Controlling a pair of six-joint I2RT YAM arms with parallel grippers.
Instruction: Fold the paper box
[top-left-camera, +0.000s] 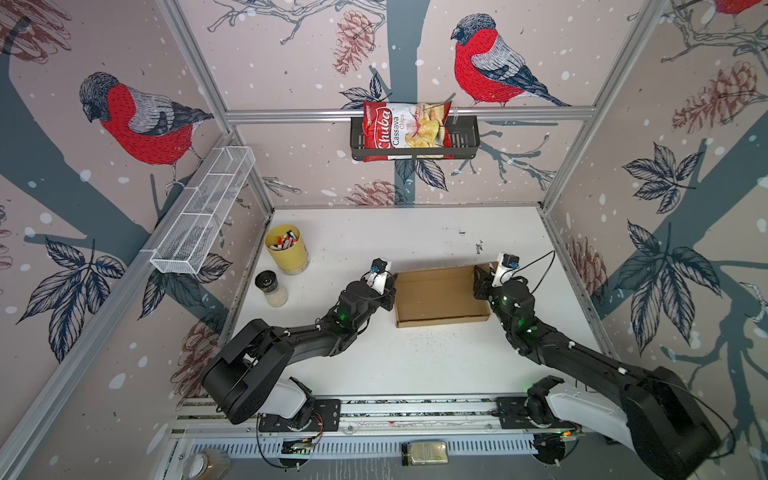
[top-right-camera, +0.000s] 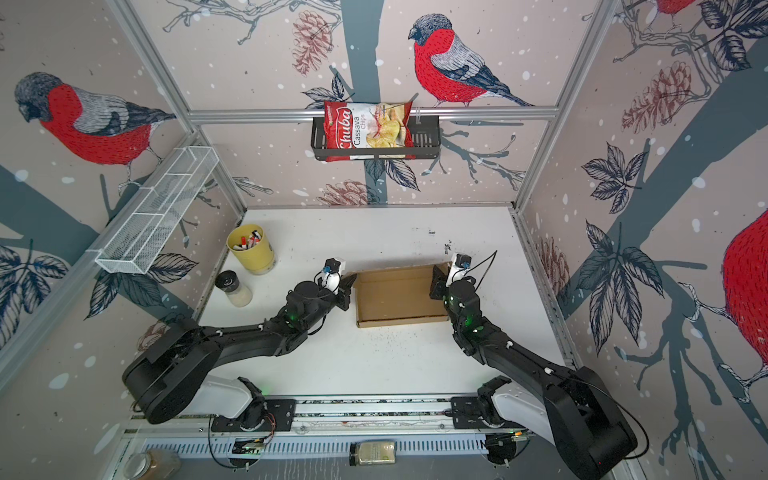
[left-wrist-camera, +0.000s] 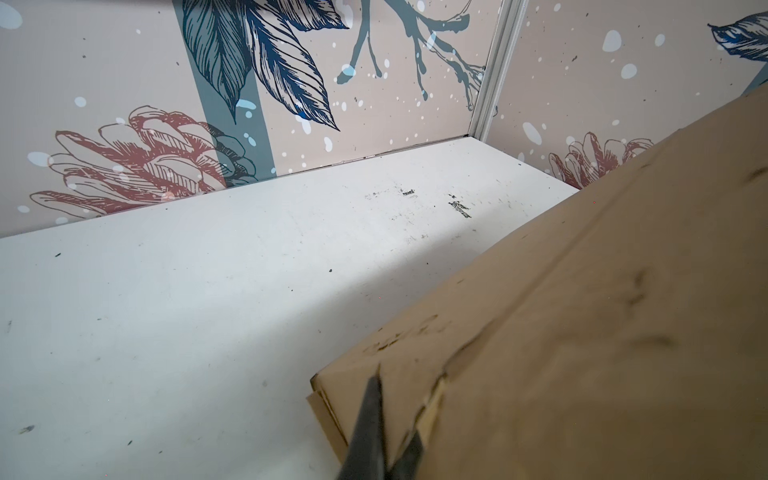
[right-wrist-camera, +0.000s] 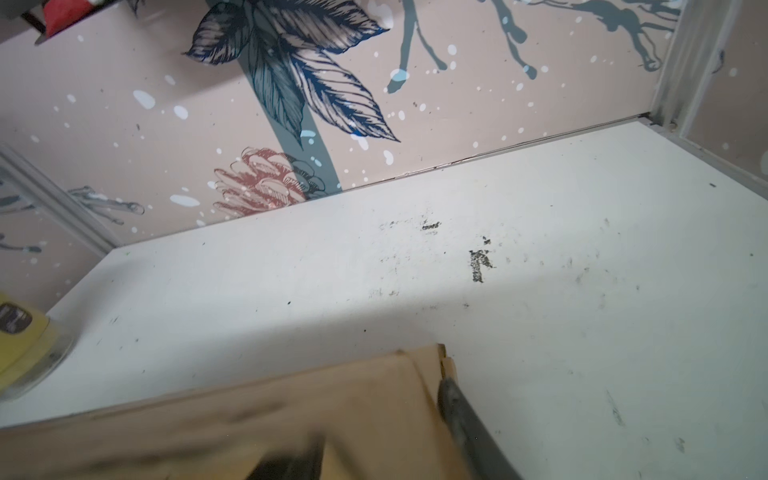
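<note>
Left jaws: closed tight on the left short-end wall of the plain brown corrugated cardboard box (top-left-camera: 440, 297). In the left wrist view one dark finger (left-wrist-camera: 370, 419) lies across the outer face of that wall, w/ cardboard pinched behind it. Right jaws: parted, not gripping. In the right wrist view one finger (right-wrist-camera: 465, 415) stands just outside the right-end edge. The other is a dark blur over the cardboard, end wall between them. Contact there cannot be told (blur).

Box posn: centre of the white worktop (top-left-camera: 415, 365), shallow tray form, open side up, low near wall raised in both top views. Long axis runs across the views, i.e. along the line joining the two sets of jaws. Box lies inboard of each: right of the left jaws, left of the right jaws. Left arm (top-left-camera: 307, 336) serves the left end, right arm (top-left-camera: 582, 353) the right end; neither is nearer overall.

Assessment: left side acts as anchor. Next fold at the right end prob. falls to the right arm, approach along the long axis. Yellow cylindrical cup of markers (top-left-camera: 291, 259) and clear jar w/ black lid (top-left-camera: 272, 286) stand well apart, beyond the left arm; no interference expected.
</note>
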